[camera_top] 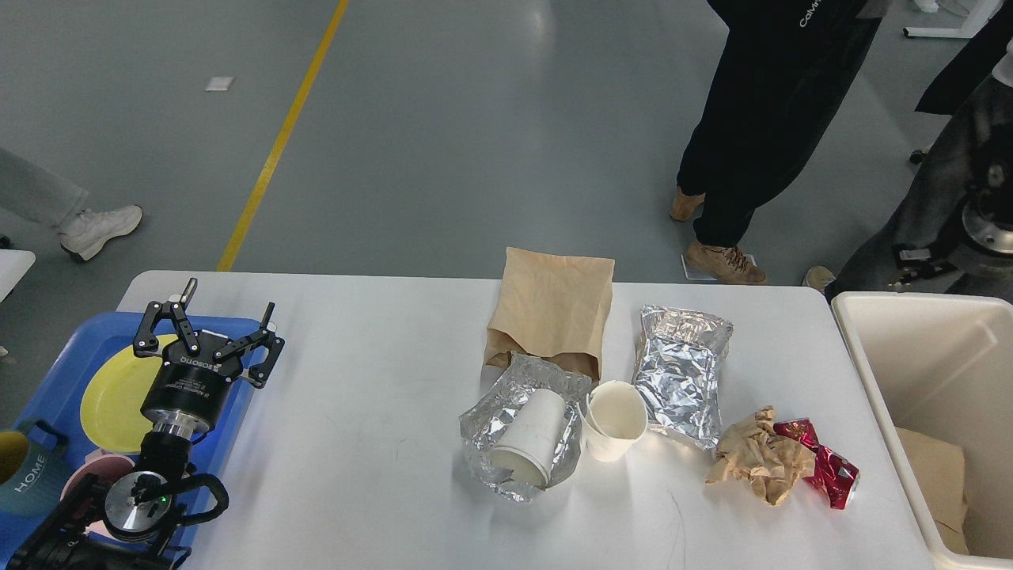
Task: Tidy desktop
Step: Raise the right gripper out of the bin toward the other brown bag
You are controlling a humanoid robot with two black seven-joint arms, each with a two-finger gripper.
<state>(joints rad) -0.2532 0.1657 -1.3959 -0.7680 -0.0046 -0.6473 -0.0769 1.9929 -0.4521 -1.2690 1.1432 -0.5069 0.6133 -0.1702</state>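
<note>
The white desktop (356, 412) holds litter in its middle and right part: a brown paper bag (554, 305), a silver foil pouch (681, 372), a crumpled foil sheet (483, 423) with a white paper cup (529, 435) lying in it, a second paper cup (613, 419), crumpled brown paper (756, 457) and a red wrapper (827, 473). My left gripper (228, 305) is open and empty over the right edge of the blue tray (47, 364), far left of the litter. My right arm (985, 218) shows blurred at the right edge above the bin; its fingers cannot be told apart.
A cream bin (870, 372) stands at the table's right end with brown paper (942, 475) in it. The blue tray holds a yellow plate (111, 392), a teal mug (28, 479) and a pink cup (83, 483). People stand beyond the far edge.
</note>
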